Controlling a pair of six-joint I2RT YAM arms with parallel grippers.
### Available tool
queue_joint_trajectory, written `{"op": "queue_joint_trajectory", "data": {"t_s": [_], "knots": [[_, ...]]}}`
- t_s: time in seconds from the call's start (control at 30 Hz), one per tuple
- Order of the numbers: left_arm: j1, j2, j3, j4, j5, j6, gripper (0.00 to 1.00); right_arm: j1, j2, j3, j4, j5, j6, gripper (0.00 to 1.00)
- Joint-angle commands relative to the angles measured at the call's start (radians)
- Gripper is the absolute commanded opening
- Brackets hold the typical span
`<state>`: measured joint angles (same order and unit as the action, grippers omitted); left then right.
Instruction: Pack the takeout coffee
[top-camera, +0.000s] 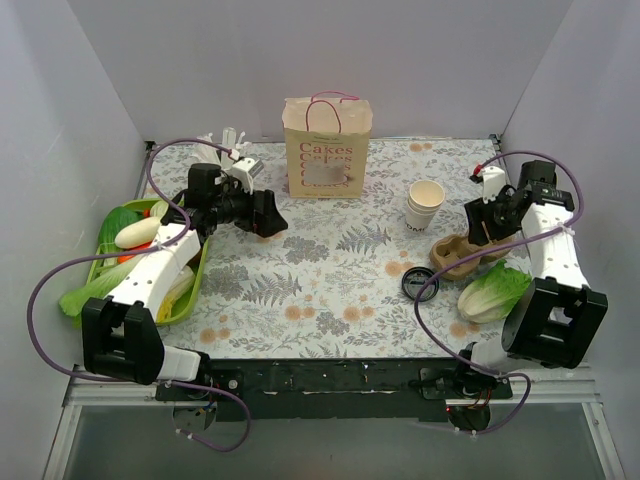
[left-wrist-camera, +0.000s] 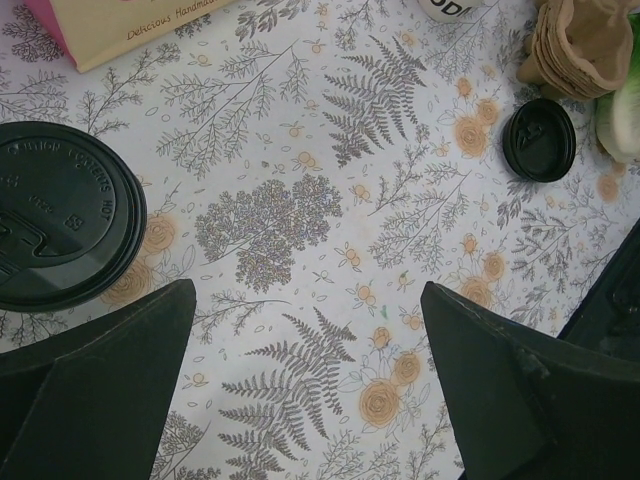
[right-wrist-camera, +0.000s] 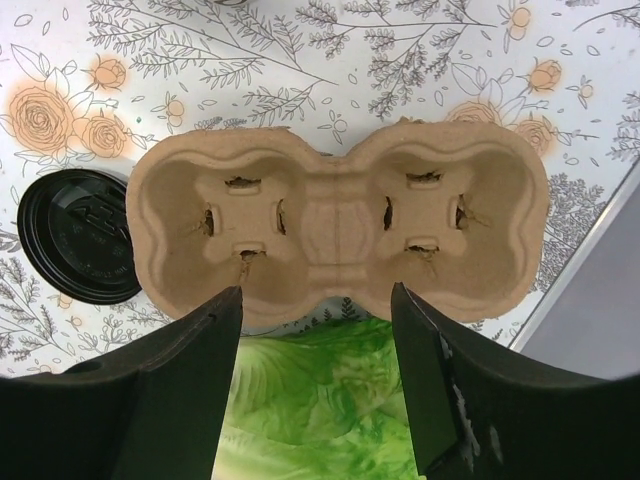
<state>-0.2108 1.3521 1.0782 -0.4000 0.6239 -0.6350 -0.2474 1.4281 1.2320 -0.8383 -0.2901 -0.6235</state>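
Observation:
The takeout coffee shows in the left wrist view only as its round black lid (left-wrist-camera: 60, 225), seen from above, standing on the flowered table. My left gripper (left-wrist-camera: 305, 390) is open and empty, and the lid lies just left of its left finger (left-wrist-camera: 95, 385). In the top view my left gripper (top-camera: 265, 215) hides the cup. The cream paper bag (top-camera: 327, 145) printed "Cakes" stands upright at the back centre. My right gripper (right-wrist-camera: 315, 390) is open and empty, hovering over the near edge of a cardboard cup carrier (right-wrist-camera: 340, 225).
A stack of cream cups (top-camera: 426, 205) stands at the right. The carrier (top-camera: 465, 257), a flat black lid (top-camera: 417, 279) and a lettuce (top-camera: 493, 292) lie near the right arm. A green tray (top-camera: 197, 285) of vegetables sits at the left. White walls enclose the table.

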Motion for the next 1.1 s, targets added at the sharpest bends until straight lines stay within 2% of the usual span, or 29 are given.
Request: {"op": "queue_joint_trajectory", "data": {"t_s": [0.0, 0.27, 0.33, 0.5, 0.53, 0.63, 0.83, 1.07], "knots": [[-0.006, 0.001, 0.038, 0.047, 0.01, 0.005, 0.97, -0.001, 0.031, 0.011, -0.005, -0.028, -0.067, 0.7], [-0.006, 0.002, 0.046, 0.05, -0.003, 0.023, 0.98, 0.0, 0.121, 0.061, 0.001, -0.02, -0.09, 0.73], [-0.006, -0.001, 0.049, 0.05, -0.004, 0.029, 0.98, 0.0, 0.124, 0.069, -0.019, -0.052, -0.148, 0.74], [-0.006, 0.007, 0.054, 0.043, -0.001, 0.055, 0.98, -0.001, 0.098, 0.096, -0.112, -0.168, -0.509, 0.73], [-0.006, 0.008, 0.057, 0.043, -0.001, 0.057, 0.98, 0.0, 0.095, 0.098, -0.133, -0.175, -0.65, 0.72], [-0.006, 0.015, 0.058, 0.043, 0.007, 0.055, 0.98, 0.002, 0.104, 0.116, -0.211, -0.156, -0.836, 0.7], [-0.006, 0.012, 0.039, 0.043, 0.008, 0.055, 0.98, 0.002, 0.172, 0.169, -0.303, -0.104, -1.054, 0.66], [-0.006, 0.009, 0.028, 0.043, 0.007, 0.054, 0.98, 0.028, 0.155, 0.103, -0.288, -0.078, -1.291, 0.64]]}}
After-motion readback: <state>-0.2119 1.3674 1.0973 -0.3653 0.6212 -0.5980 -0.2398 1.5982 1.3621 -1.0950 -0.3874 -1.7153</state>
